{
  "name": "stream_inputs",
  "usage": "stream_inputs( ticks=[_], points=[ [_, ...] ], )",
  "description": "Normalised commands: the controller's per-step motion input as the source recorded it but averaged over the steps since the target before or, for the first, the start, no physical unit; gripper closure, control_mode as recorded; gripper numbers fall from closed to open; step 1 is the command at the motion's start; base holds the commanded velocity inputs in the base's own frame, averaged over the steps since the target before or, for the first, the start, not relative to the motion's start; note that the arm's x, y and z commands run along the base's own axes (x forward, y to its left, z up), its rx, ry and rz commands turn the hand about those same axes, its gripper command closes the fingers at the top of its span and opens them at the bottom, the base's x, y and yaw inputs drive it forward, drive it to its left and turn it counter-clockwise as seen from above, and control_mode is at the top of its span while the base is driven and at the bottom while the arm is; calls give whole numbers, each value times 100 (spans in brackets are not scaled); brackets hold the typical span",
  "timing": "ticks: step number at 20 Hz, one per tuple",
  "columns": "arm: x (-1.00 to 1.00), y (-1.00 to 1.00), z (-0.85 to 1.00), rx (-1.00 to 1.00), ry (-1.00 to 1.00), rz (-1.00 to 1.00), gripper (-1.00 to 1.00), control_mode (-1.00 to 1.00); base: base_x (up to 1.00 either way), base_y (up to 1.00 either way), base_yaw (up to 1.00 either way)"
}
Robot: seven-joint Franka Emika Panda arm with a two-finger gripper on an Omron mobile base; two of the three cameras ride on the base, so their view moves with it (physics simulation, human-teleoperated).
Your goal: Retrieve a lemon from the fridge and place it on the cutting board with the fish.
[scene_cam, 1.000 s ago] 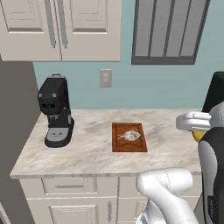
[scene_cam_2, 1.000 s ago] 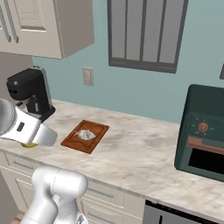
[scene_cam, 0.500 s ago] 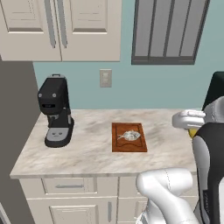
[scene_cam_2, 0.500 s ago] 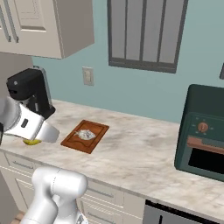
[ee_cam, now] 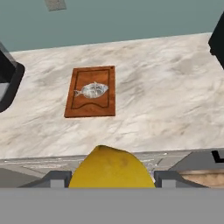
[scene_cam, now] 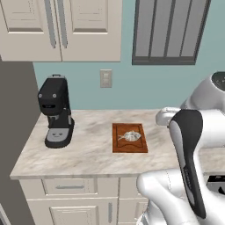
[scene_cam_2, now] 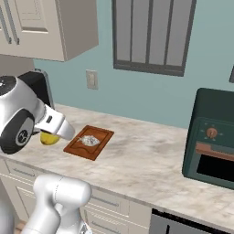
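Yellow lemon carried in the fingers, short of the cutting board.

The lemon (ee_cam: pixel 111 168) is seen clamped between the fingers (ee_cam: pixel 59 179) in the hand view (its lower part is hidden by the gripper body), and in the right base view it hangs under the gripper (scene_cam_2: pixel 50 136) above the front of the marble desk (scene_cam_2: pixel 151 160). The cutting board (ee_cam: pixel 92 92) with the fish (ee_cam: pixel 92 90) lies ahead of the fingers and slightly to the left in the hand view, its long axis running away from the camera. In the right base view the board is found just beside the lemon, towards the wall. A forward reach over the desk is judged to be what the placing needs.
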Motion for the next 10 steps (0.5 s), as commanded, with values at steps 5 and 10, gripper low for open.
stream_inputs(
  ticks=[5,10],
  points=[
    [68,-14,-46,4,0,10,100,-100,0,0,0],
    [97,0,-9,0,1,11,100,-100,0,0,0]
  ],
)
